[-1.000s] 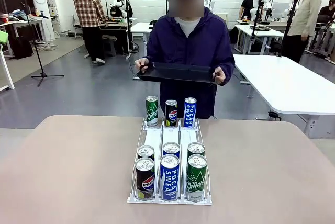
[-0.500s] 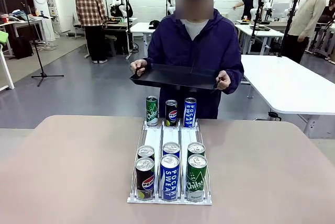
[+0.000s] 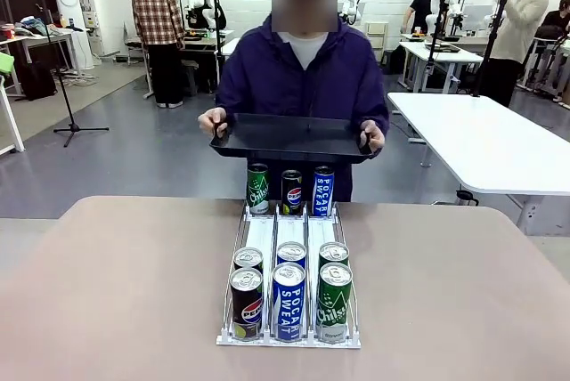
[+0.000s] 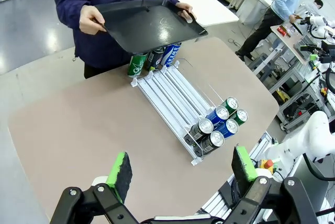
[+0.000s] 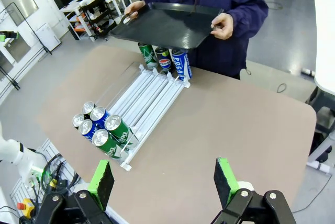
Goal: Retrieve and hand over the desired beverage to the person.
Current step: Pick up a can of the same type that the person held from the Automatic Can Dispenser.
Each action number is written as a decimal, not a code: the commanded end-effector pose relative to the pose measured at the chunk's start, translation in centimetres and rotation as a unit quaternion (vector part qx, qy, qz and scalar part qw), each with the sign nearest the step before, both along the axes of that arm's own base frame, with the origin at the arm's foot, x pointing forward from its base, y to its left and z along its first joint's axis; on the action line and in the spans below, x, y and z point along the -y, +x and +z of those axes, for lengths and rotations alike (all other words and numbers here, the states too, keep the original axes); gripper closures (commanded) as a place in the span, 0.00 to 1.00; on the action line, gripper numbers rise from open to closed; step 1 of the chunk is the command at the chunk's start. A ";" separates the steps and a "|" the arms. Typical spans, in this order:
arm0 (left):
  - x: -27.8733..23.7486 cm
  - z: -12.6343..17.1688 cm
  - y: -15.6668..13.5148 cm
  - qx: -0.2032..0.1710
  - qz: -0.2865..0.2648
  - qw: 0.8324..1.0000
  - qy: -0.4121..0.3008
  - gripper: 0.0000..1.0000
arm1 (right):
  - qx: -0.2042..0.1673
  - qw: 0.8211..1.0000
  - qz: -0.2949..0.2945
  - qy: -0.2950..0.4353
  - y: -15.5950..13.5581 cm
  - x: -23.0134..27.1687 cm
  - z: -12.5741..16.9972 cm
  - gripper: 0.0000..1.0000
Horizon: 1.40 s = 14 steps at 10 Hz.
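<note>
Person (image 3: 303,78) upper centre, both hands gripping black tray (image 3: 289,136) by its ends. Rack (image 3: 264,231) mid-frame on table (image 3: 116,283): three far cans (image 3: 291,190), six near cans (image 3: 289,296). Left gripper (image 4: 182,157) and right gripper (image 5: 163,167) at bottom edge, fingers spread wide, empty.

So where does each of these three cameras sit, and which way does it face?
Front view: fixed on the robot's side, facing across the can rack at the person holding a black tray.
Left wrist view: high above the table, looking down; open left tool at bottom.
Right wrist view: likewise, open right tool at bottom.
All share rack, tray, person.
</note>
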<state>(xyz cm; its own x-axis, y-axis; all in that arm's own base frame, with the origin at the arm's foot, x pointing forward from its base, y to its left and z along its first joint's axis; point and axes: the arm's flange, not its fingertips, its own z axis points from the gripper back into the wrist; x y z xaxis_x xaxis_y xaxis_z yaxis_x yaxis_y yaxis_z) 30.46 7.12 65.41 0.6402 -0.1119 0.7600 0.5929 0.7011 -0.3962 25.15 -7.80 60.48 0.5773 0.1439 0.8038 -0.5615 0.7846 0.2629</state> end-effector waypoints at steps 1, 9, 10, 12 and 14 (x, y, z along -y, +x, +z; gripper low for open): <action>-0.1 0.0 0.1 0.008 -0.009 1.000 -0.004 0.00 | 0.001 1.000 0.009 0.005 0.1 -0.2 0.0 0.00; -0.1 0.0 0.1 0.008 -0.009 1.000 -0.004 0.00 | 0.001 1.000 0.009 0.005 0.1 -0.2 0.0 0.00; -0.1 0.0 0.1 0.008 -0.009 1.000 -0.004 0.00 | 0.001 1.000 0.009 0.005 0.1 -0.2 0.0 0.00; -0.1 0.0 0.1 0.008 -0.009 1.000 -0.004 0.00 | 0.001 1.000 0.009 0.005 0.1 -0.2 0.0 0.00; -0.1 0.0 0.1 0.008 -0.009 1.000 -0.004 0.00 | 0.001 1.000 0.009 0.005 0.1 -0.2 0.0 0.00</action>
